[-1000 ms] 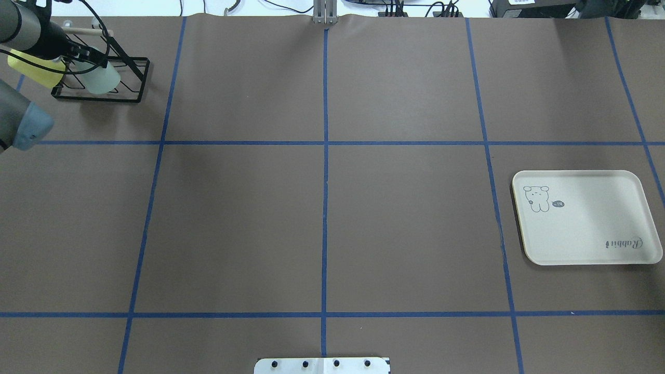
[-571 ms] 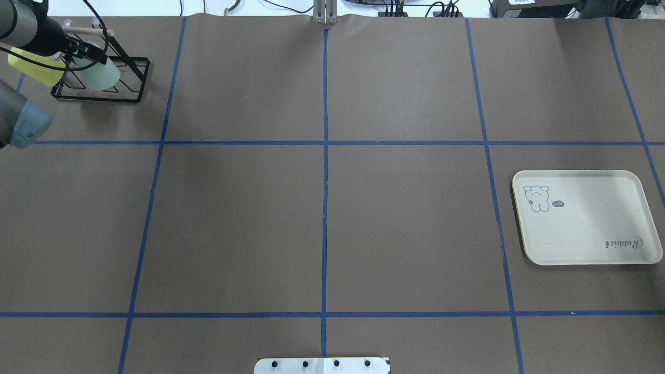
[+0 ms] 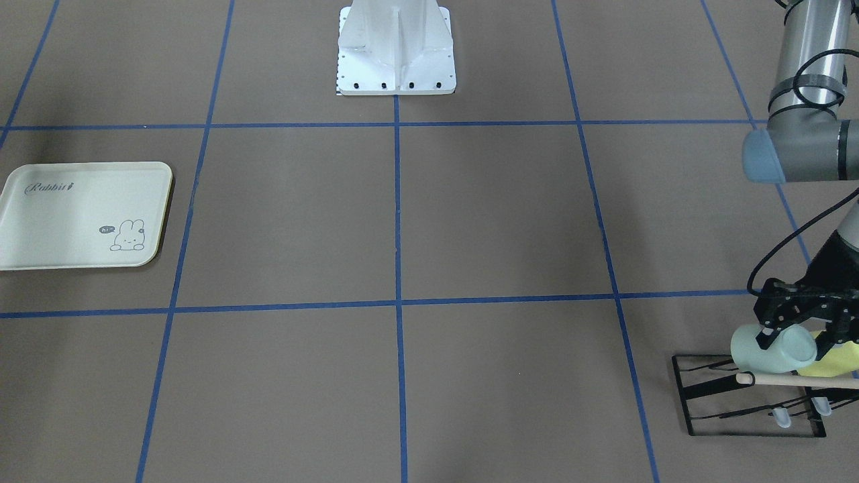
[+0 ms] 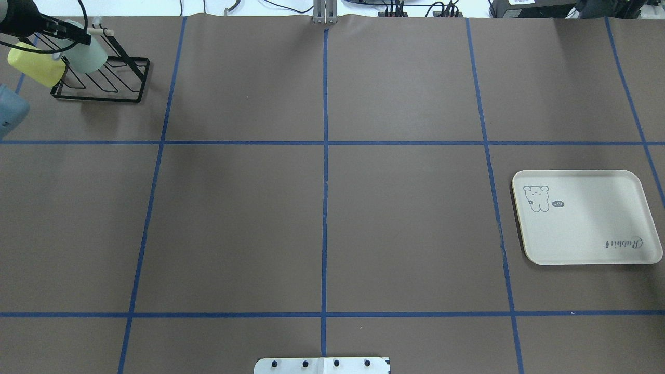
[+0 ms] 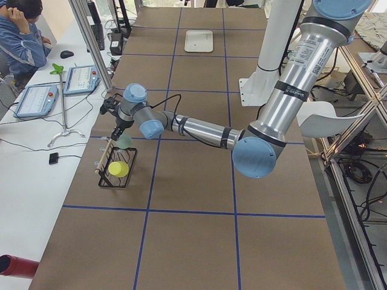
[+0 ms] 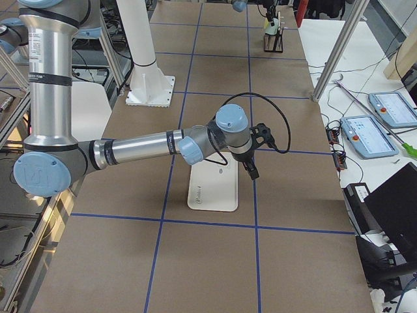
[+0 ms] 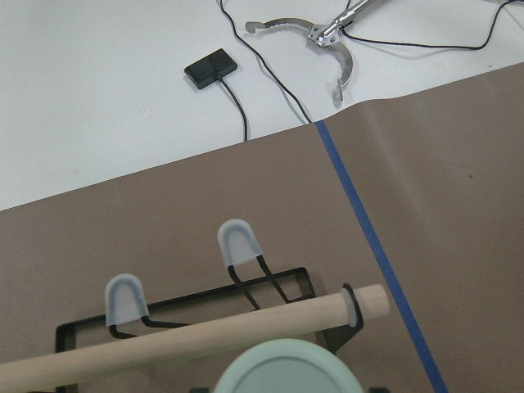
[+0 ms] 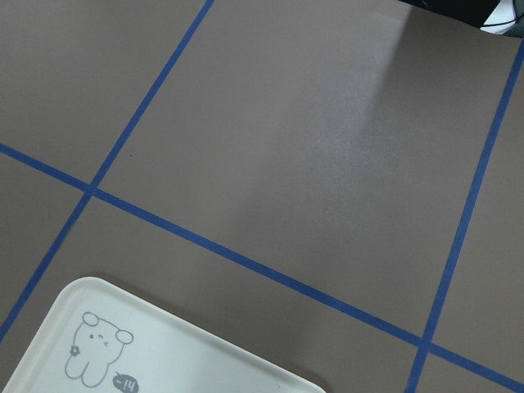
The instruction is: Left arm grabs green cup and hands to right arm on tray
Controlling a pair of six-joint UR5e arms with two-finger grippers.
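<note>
The left tool point(image 4: 77, 37) grips the green cup point(image 4: 88, 58) at the rack point(image 4: 98, 98), far from the tray point(image 4: 587, 234).

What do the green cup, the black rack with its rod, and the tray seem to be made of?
The green cup looks like matte plastic: smooth, evenly pale. The rack seems thin black-coated metal wire; its rod looks like bare wood, light tan. The tray is probably matte plastic or melamine: cream, with printed drawing.

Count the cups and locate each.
2. The green cup is gripped by the left claw just above the black rack; the yellow cup rests on that rack beside it.
</note>
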